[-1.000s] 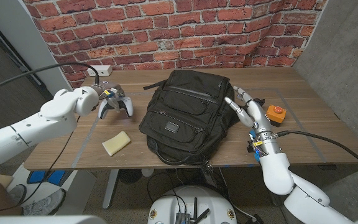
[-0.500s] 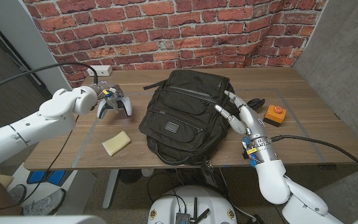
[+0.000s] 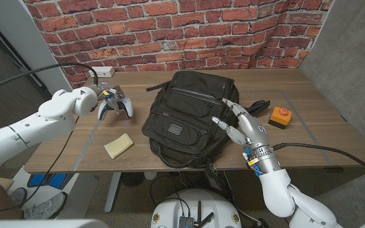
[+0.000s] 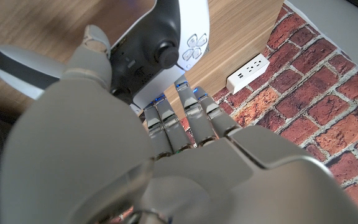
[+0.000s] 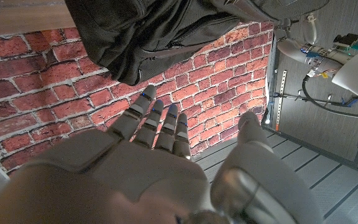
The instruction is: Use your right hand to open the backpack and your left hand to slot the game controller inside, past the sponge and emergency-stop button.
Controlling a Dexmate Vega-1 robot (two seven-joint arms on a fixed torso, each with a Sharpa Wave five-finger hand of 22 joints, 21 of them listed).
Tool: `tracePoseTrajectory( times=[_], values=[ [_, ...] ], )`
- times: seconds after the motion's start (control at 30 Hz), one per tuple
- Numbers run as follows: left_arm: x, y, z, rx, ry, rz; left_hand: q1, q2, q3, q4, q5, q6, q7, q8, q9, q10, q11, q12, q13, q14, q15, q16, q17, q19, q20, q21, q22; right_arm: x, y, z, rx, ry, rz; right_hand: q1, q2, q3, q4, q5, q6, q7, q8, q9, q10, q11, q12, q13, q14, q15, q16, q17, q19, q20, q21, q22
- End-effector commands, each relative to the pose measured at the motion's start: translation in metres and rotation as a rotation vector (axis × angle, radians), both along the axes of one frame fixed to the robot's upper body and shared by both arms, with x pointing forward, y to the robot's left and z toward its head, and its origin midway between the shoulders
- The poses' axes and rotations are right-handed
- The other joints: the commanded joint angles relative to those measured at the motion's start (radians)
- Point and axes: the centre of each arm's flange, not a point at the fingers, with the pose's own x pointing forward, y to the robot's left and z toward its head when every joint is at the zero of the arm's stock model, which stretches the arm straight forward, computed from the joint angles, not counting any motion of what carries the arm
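Status: the backpack [image 3: 185, 117] lies at table centre with every visible zipper closed, so by appearance opening has not begun. The right hand [image 3: 243, 125] is at the pack's 3 o'clock side, fingers spread and holding nothing, fingertips over the fabric; contact cannot be confirmed. The left hand [image 3: 101, 101] is at the pack's 9 o'clock, well apart from it, with its fingers closed around the game controller [image 3: 117, 104], which appears to be off the table surface.

Remaining steps, as judged: unzip the pack, carry the controller across, insert it.

Inventory:
- 1 backpack.
- 1 game controller.
- 1 sponge [image 3: 118, 145], at the controller's 6 o'clock.
- 1 emergency-stop button [image 3: 280, 116], at the pack's 3 o'clock, beyond the right hand.
- 1 power strip [image 3: 102, 71], at the far table edge.
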Motion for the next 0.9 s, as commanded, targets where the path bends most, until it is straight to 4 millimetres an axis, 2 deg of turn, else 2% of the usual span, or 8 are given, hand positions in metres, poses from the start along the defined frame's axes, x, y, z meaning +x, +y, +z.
tracePoseTrajectory(
  times=[0.03, 0.4, 0.7, 0.9],
  values=[
    [0.005, 0.005, 0.005, 0.005, 0.002, 0.003, 0.057, 0.107, 0.003, 0.004, 0.005, 0.116, -0.011, 0.002, 0.002, 0.019, -0.01, 0.005, 0.005, 0.023, -0.154, 0.007, 0.005, 0.008, -0.156, -0.004, 0.002, -0.015, 0.007, -0.008, -0.068, -0.059, -0.07, 0.033, -0.007, 0.006, -0.011, 0.0, 0.04, -0.007, 0.019, 0.005, 0.037, -0.003, 0.013, 0.006, 0.03, -0.045, 0.015, 0.0, 0.022, -0.024, 0.006, 0.003],
    [0.009, 0.007, 0.007, 0.007, 0.002, 0.0, 0.058, 0.108, 0.003, 0.004, 0.005, 0.115, -0.011, -0.003, 0.002, 0.018, -0.01, 0.003, 0.005, 0.023, -0.155, 0.005, 0.005, 0.007, -0.156, -0.004, 0.002, -0.027, 0.015, -0.012, -0.146, -0.053, -0.133, 0.137, -0.044, 0.024, -0.023, 0.004, 0.076, -0.013, 0.031, 0.008, 0.075, -0.012, 0.013, 0.009, 0.067, -0.058, 0.021, -0.008, 0.063, -0.029, 0.005, 0.003],
    [0.015, 0.007, 0.013, 0.011, -0.007, -0.005, 0.059, 0.107, 0.001, 0.003, 0.005, 0.118, -0.012, -0.005, 0.002, 0.018, -0.01, 0.003, 0.005, 0.024, -0.154, 0.005, 0.005, 0.007, -0.156, -0.004, 0.002, -0.032, 0.022, -0.016, -0.177, -0.039, -0.149, 0.201, -0.066, 0.034, -0.026, 0.007, 0.08, -0.014, 0.033, 0.009, 0.082, -0.02, 0.008, 0.011, 0.078, -0.066, 0.022, -0.012, 0.075, -0.031, 0.002, 0.003],
    [0.025, 0.005, 0.015, 0.016, -0.002, -0.015, 0.059, 0.107, 0.001, 0.003, 0.005, 0.119, -0.012, -0.007, 0.002, 0.018, -0.01, 0.003, 0.006, 0.025, -0.155, 0.005, 0.005, 0.007, -0.156, -0.004, 0.002, -0.036, 0.028, -0.019, -0.203, -0.029, -0.166, 0.241, -0.08, 0.039, -0.026, 0.007, 0.09, -0.026, 0.039, 0.01, 0.092, -0.027, 0.008, 0.012, 0.086, -0.072, 0.023, -0.014, 0.084, -0.037, 0.001, 0.003]
  ],
)
